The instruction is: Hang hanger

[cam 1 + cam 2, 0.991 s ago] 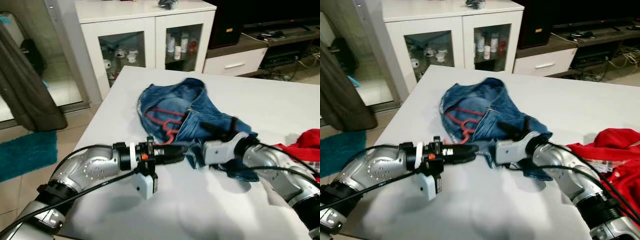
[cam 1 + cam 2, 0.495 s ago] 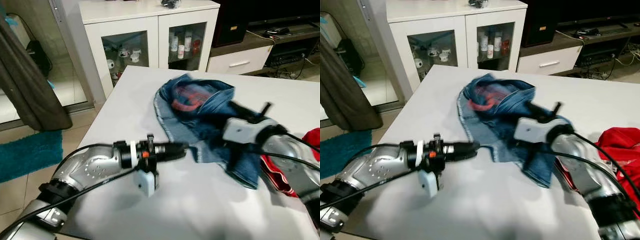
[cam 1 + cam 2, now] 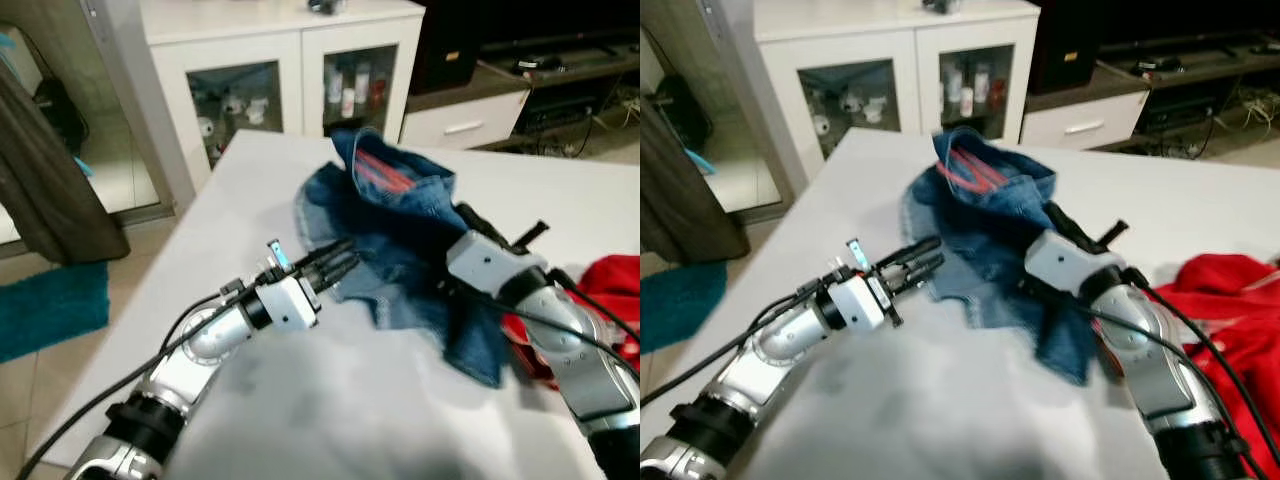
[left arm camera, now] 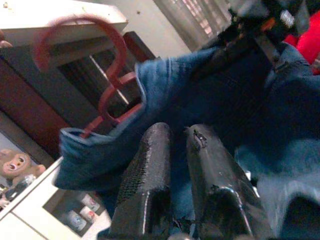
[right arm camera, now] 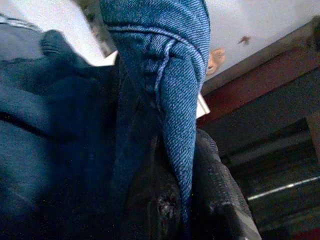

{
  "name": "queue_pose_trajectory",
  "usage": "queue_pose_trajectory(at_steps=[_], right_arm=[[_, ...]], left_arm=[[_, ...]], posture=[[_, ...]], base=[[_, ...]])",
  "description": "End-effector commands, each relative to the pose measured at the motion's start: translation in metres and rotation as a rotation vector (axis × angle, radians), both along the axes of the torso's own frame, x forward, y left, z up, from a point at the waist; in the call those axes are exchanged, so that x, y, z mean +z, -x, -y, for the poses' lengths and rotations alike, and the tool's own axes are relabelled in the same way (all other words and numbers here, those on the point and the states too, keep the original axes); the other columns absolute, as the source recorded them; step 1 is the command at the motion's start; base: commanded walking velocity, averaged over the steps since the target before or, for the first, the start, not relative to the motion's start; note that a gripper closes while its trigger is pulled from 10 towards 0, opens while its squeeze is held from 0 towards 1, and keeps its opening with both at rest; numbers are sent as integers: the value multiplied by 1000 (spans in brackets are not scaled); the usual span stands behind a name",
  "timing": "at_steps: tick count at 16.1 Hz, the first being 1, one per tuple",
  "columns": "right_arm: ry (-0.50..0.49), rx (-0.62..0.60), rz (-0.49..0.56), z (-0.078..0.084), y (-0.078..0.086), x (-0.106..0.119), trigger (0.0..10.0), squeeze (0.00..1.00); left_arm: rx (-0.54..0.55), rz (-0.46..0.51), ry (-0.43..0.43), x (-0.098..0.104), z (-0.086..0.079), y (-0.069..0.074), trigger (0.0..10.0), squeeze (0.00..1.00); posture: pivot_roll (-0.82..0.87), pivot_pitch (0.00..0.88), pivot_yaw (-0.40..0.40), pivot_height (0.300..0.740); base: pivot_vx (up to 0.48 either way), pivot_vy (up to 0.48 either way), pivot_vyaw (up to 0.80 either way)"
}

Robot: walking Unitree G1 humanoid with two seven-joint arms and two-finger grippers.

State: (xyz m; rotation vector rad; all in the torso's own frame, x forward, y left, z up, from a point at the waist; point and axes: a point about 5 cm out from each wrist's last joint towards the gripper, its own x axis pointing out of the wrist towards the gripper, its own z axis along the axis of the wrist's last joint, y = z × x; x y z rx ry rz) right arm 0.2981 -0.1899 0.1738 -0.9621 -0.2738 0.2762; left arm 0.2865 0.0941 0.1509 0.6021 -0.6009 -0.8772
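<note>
Right of centre in the frame the right gripper point(image 5: 185, 200) pinches a fold of the jeans point(image 3: 400, 240), lifting them off the table point(image 3: 330, 400) so the red hanger point(image 4: 107, 75) shows inside the waistband, while the left gripper point(image 3: 335, 268), fingers pressed nearly together, noses at the hem.

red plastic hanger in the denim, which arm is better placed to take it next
Left, probably. The left claw lies at the blue denim garment's edge, below the red plastic hanger. The right claw is shut on a fold of the garment, holding it up.
</note>
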Motion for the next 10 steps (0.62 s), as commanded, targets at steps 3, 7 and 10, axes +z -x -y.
queue_pose_trajectory(at_steps=[3,7,10], right_arm=[[-39,5,18,1,0,10,10000,0],[-35,12,12,0,0,9,10000,0],[-4,23,9,-4,0,6,10000,0]], left_arm=[[-6,-15,16,6,7,0,10000,0],[0,-39,49,7,7,1,10000,0],[6,25,1,11,6,1,10000,0]], posture=[[33,57,9,740],[35,55,3,740],[37,50,0,740]], base=[[0,-480,0],[0,-120,0],[0,0,0]])
